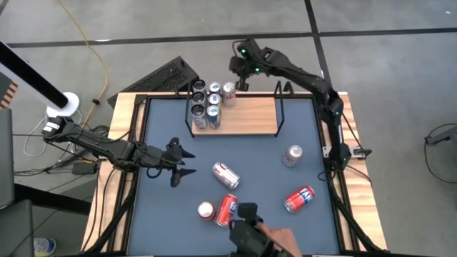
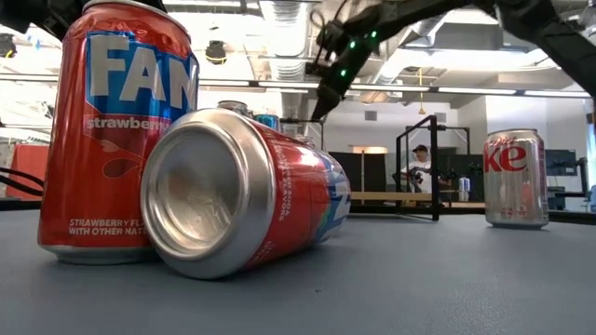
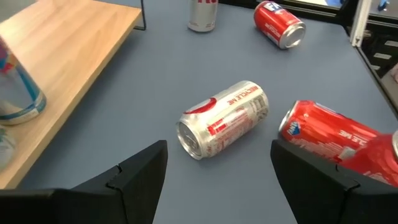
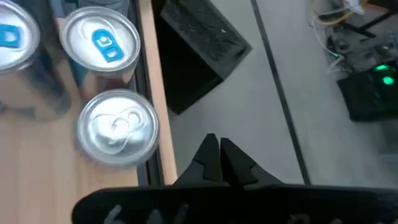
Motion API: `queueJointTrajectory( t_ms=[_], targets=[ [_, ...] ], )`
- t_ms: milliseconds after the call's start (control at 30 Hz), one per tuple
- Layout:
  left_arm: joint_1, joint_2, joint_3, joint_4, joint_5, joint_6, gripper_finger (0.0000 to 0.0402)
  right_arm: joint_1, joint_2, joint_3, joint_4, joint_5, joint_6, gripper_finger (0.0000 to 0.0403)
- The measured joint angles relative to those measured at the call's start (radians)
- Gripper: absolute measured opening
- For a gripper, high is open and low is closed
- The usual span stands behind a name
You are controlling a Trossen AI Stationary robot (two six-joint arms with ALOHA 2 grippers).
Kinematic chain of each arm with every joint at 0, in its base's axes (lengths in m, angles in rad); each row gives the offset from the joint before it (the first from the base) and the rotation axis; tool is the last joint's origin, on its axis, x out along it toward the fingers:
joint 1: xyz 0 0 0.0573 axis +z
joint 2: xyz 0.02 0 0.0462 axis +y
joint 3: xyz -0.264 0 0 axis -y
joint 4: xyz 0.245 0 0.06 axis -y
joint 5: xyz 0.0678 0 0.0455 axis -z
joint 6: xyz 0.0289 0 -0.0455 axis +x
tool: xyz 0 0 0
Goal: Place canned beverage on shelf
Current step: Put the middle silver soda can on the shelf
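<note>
The shelf (image 1: 243, 116) stands at the table's far side, and several upright cans (image 1: 206, 106) stand on its left end. My right gripper (image 1: 240, 80) is shut and empty, high over the shelf's far edge, beside the silver can tops (image 4: 118, 127). My left gripper (image 1: 191, 163) is open and empty at the table's left. It points toward a silver-and-red can (image 1: 225, 175) that lies on its side on the mat, and the can shows just beyond the two fingers in the left wrist view (image 3: 224, 119). The shelf's right part is bare (image 3: 68, 62).
An upright silver can (image 1: 293, 154) stands right of centre. A red can (image 1: 300, 198) lies near the right. A red can (image 1: 227, 209) lies beside an upright one (image 1: 206, 210) at the near side. A person's hand (image 1: 282, 237) holds a dark object (image 1: 246, 218) at the near edge.
</note>
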Motion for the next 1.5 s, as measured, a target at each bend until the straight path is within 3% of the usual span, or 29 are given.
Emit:
queueJointTrajectory(
  t_ms=[467,1500],
  targets=[
    [0.035,0.000,0.000,0.006,-0.029,-0.015,0.0275,0.040,0.065,-0.001,0.083,-0.052,-0.092,0.0000],
    [0.034,0.000,0.000,0.008,0.008,-0.036,0.0275,0.068,0.078,0.001,-0.117,-0.070,-0.022,0.0000]
  ],
)
